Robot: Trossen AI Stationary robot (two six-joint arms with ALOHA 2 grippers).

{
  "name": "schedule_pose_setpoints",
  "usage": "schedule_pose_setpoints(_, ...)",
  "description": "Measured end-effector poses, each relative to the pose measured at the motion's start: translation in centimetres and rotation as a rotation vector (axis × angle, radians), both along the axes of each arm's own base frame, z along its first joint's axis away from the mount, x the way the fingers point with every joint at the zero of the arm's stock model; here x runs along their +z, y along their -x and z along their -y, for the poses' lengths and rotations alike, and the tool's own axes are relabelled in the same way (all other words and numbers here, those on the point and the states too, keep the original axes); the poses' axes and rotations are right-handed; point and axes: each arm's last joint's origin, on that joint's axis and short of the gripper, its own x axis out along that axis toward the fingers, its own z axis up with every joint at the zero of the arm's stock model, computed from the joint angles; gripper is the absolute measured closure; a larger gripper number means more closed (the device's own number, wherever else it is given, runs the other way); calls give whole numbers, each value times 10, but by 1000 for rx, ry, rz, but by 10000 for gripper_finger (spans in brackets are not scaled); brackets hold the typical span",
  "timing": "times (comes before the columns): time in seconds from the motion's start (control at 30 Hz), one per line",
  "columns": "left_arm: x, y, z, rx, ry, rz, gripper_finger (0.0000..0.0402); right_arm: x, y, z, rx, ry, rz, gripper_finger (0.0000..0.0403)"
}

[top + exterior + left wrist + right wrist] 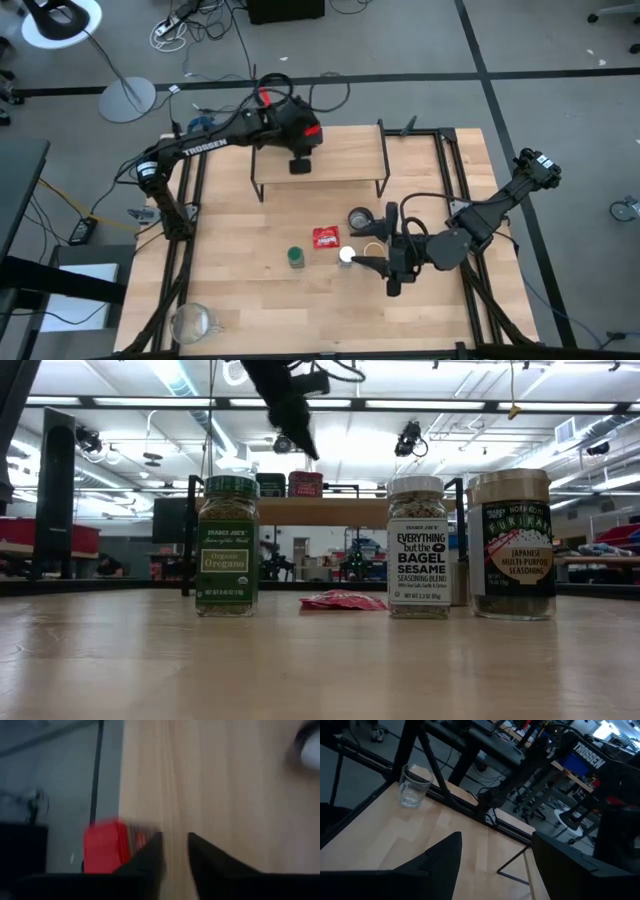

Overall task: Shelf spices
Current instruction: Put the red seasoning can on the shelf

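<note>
Your left gripper (300, 165) hangs over the shelf (345, 150) at upper centre, fingers nearly together with nothing between them; the red tin (102, 845) sits just beside them. Your right gripper (392, 262), jaws wide and empty, lies at lower right, nearest the white-capped jar (346, 254), which stands upright directly left of it; the green jar (296, 258) stands farther left.
</note>
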Motion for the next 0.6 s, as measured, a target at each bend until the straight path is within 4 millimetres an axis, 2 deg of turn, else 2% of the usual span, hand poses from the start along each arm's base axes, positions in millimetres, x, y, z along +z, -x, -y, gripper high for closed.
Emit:
schedule_pose_setpoints(0.07, -5, 5, 2, 26, 4, -71, 365, 0, 1, -2, 8, 4, 1, 163)
schedule_pose_setpoints(0.13, -11, 7, 2, 52, 23, -98, 390, 0, 2, -3, 13, 6, 0, 163)
schedule_pose_setpoints(0.6, -34, 11, -10, 142, -5, -133, 400, 1, 2, -3, 15, 8, 8, 163)
